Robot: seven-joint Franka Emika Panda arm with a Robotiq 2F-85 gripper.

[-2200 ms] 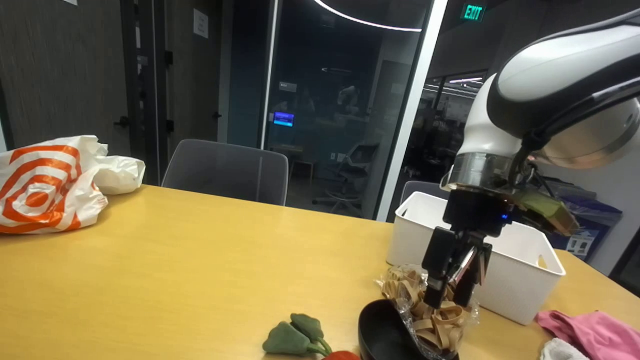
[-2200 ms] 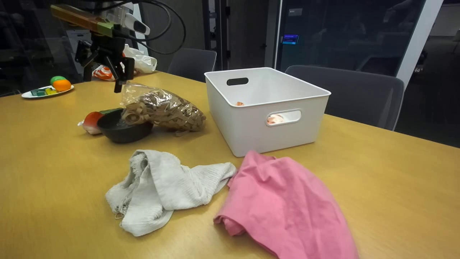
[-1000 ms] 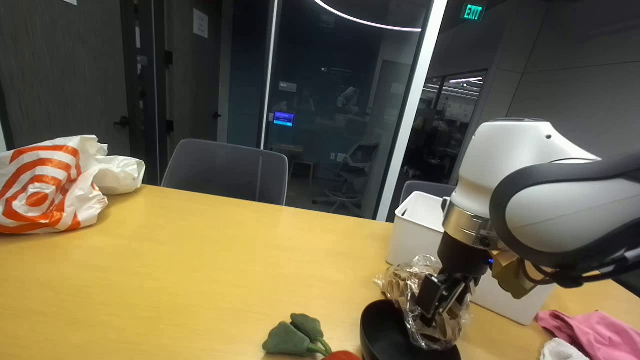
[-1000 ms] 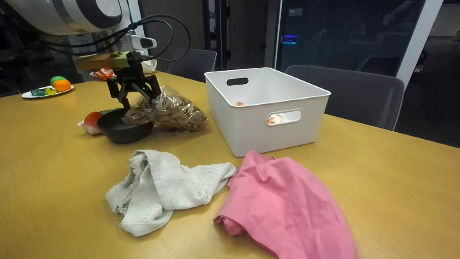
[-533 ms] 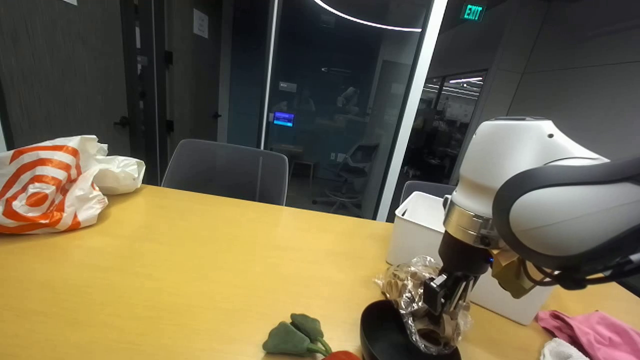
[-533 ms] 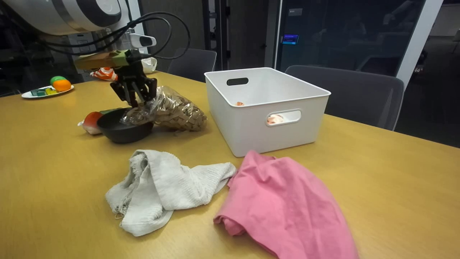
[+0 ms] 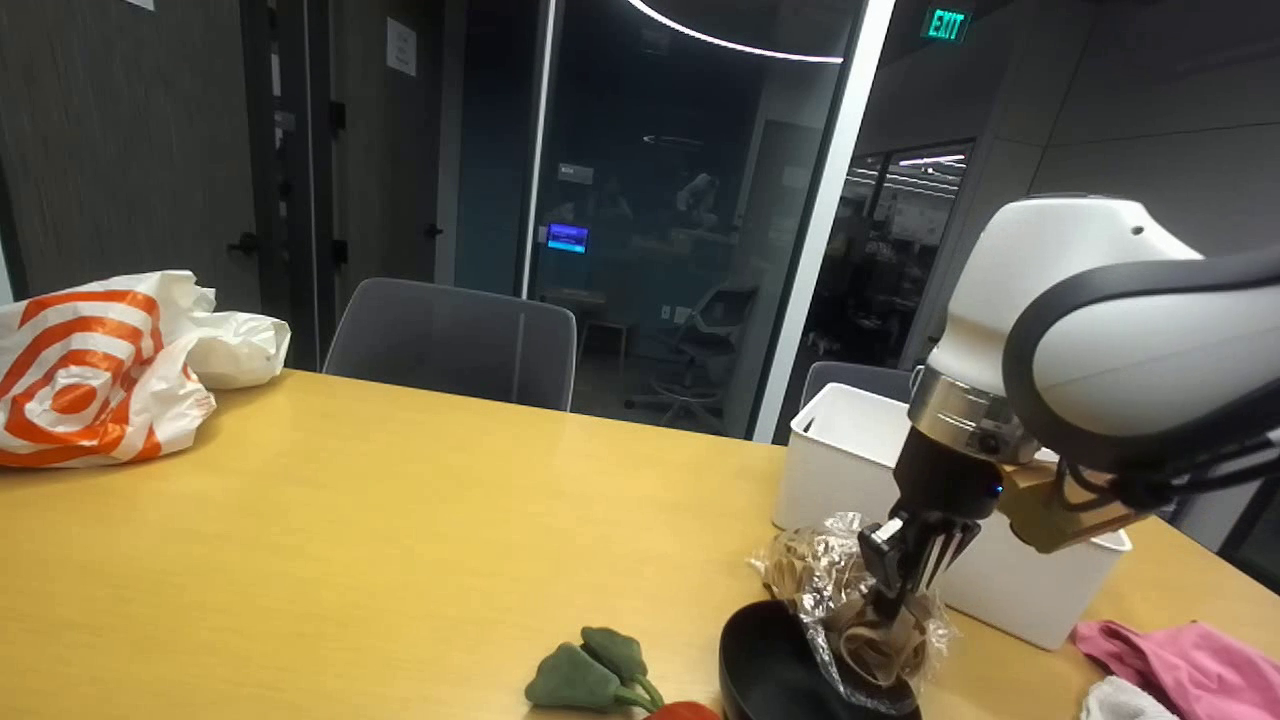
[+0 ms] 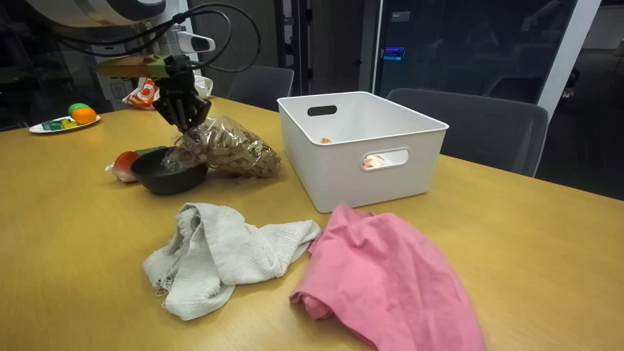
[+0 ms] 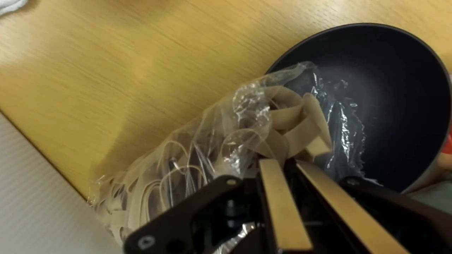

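Observation:
A clear plastic bag [image 8: 243, 153] full of tan ribbon strips [image 9: 303, 137] lies on the table, its open end resting over the rim of a black bowl [image 9: 392, 106]. Both exterior views show my gripper [image 7: 885, 610] above that open end, pointing down. Up close in the wrist view, its fingers [image 9: 282, 204] are nearly together, with a tan strip running in between the tips. Loose ribbons and crinkled film surround them. The very ends of the fingers are partly lost among the strips, and how much is pinched is hidden.
A white bin [image 8: 360, 175] stands beside the bag. A grey cloth [image 8: 229, 258] and a pink cloth [image 8: 390, 282] lie in front. By the bowl are a red vegetable [image 8: 126, 163] and green peppers [image 7: 572, 678]. A plate [image 8: 36, 128] and shopping bag [image 7: 100, 400] sit farther off.
My gripper came down over the bag's open end and its fingers closed. Within the last half second it has risen slightly, and the film and strips at that end have shifted up with it.

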